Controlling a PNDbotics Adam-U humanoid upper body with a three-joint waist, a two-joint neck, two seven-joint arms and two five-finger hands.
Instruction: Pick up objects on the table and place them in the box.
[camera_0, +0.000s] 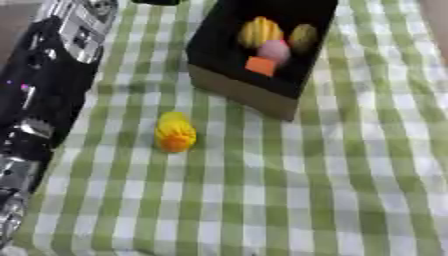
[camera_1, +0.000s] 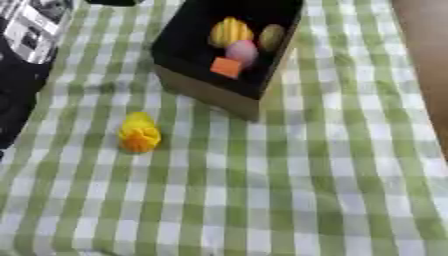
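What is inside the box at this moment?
The box holds four things: a yellow ribbed item, an olive-coloured oval, a pink rounded item and an orange block. The near wall hides part of its floor.

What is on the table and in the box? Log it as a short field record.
surface: green-and-white checked cloth
box: black-lined box, far centre
in box: yellow ribbed item, olive item, pink item, orange block
left on cloth: yellow-orange item, near side of box, apart from it
left arm: at left edge; hand not seen
right hand: not in view
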